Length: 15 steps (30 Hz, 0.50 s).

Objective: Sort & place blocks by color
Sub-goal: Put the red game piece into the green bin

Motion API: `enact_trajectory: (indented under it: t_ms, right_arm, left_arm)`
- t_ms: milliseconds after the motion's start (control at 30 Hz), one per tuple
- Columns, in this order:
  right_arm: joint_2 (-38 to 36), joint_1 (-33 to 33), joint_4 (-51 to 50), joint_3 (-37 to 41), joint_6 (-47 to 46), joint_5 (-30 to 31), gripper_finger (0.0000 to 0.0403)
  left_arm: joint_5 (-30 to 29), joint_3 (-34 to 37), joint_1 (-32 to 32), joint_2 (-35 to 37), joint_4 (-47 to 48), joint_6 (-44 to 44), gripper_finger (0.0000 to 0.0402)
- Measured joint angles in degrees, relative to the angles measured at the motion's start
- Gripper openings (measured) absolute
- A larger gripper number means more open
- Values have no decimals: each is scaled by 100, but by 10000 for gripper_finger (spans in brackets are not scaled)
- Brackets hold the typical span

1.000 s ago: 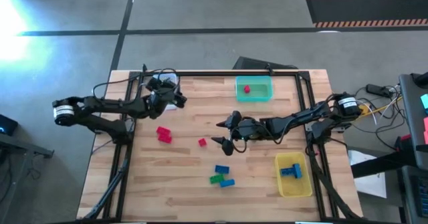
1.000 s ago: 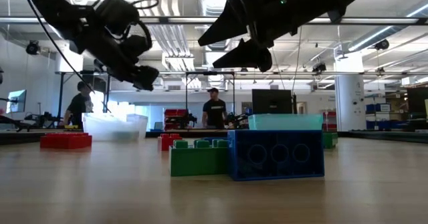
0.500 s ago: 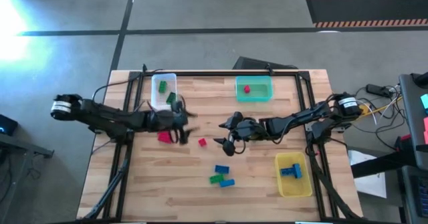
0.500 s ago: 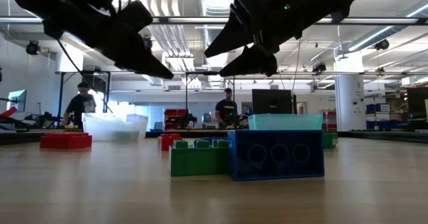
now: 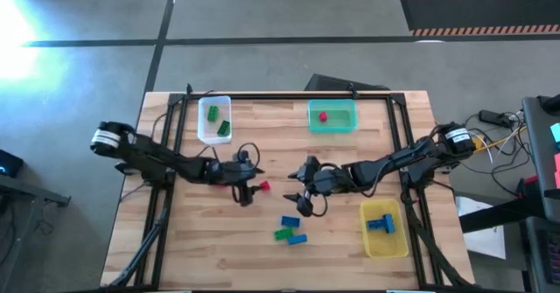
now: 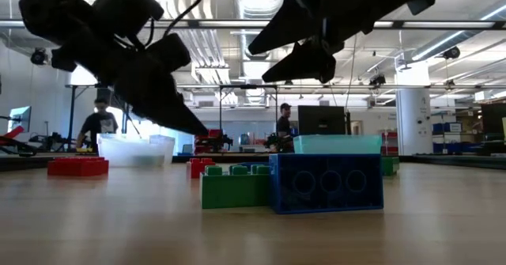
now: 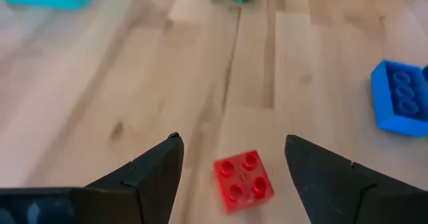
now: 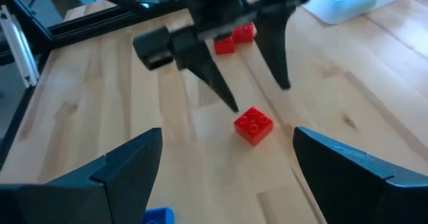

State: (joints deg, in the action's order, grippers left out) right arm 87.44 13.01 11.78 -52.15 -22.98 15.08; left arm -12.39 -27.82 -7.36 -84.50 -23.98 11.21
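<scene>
My left gripper (image 5: 252, 189) hangs over the middle of the wooden table (image 5: 175, 249), fingers spread, with a small red block (image 7: 243, 179) lying on the wood between them, untouched; in the right wrist view the same red block (image 8: 253, 125) sits just beside one left fingertip. My right gripper (image 5: 304, 188) hovers near it on the other side, well above the table in the low view, its fingers spread wide and holding nothing. A second red block (image 8: 234, 39), two pieces close together, lies beyond the left gripper, toward the clear bin (image 5: 213, 133). That clear bin stands at the far left of the table and holds two green blocks (image 5: 217, 120). The teal bin (image 5: 332, 128) at the far middle holds one red block (image 5: 322, 115). The yellow bin (image 5: 385, 245) at the near right holds a blue block (image 5: 381, 222). Loose on the table near the front edge lie a blue block (image 5: 290, 222), a green block (image 5: 283, 234) and another blue block (image 5: 297, 239), the last two touching; in the low view the green and blue pieces stand side by side. Two people (image 6: 100, 126) stand in the room beyond the table.
</scene>
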Motion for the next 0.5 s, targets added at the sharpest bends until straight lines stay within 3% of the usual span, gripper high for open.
enact_trajectory:
  t_ms: [300, 500]
  right_arm:
    - [0, 74, 5, 1, 0, 188, 325]
    - [0, 74, 5, -1, 13, 303, 325]
  left_arm:
    - [26, -34, -251, -590, -175, 258, 246]
    - [-595, -61, -269, -919, -169, 403, 246]
